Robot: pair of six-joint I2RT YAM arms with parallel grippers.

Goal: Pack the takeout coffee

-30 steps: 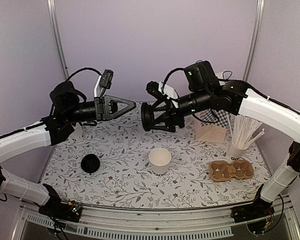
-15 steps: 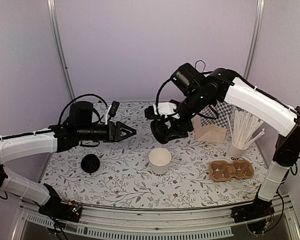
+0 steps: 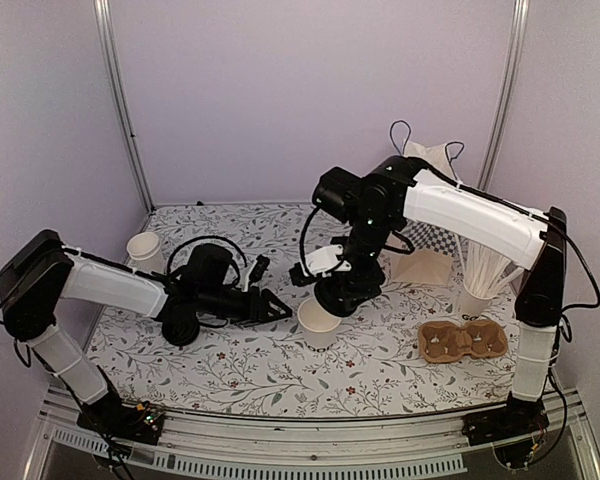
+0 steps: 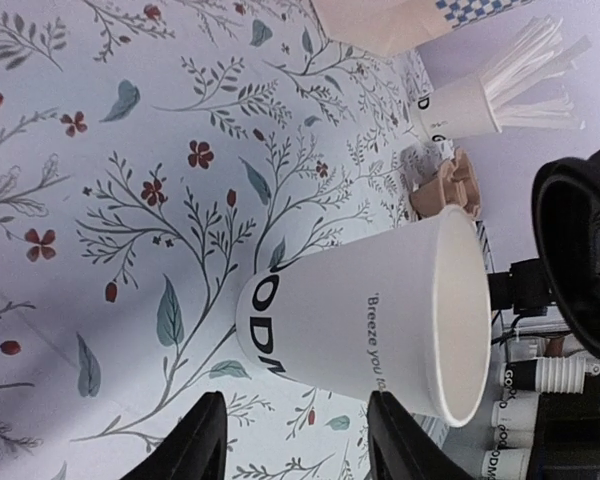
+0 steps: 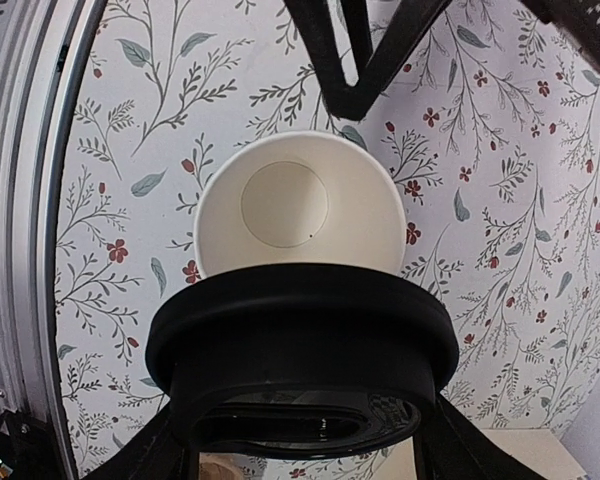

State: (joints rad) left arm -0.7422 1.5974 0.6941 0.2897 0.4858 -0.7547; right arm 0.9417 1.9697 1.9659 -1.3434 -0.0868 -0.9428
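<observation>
The takeout coffee's white paper cup (image 3: 318,324) stands upright and open-topped mid-table; the left wrist view shows the cup (image 4: 370,320) with black lettering. My right gripper (image 3: 338,292) is shut on a round black lid (image 5: 300,340), held just above the far right rim of the cup (image 5: 298,200). My left gripper (image 3: 270,305) lies low over the table left of the cup, open. Its fingertips (image 4: 212,405) sit just short of the cup's side, one to each side. The same lid (image 4: 580,260) hangs at the right edge of the left wrist view.
A second black lid (image 3: 180,325) lies partly behind the left arm. A plain white cup (image 3: 145,250) stands back left. At the right are the checkered paper bag (image 3: 425,258), a cup of white sticks (image 3: 475,290) and a cardboard cup carrier (image 3: 463,340).
The left arm has swung down and to the right to the cup's side, its jaws narrowing a little. The right arm has come down with the lid to just over the cup.
</observation>
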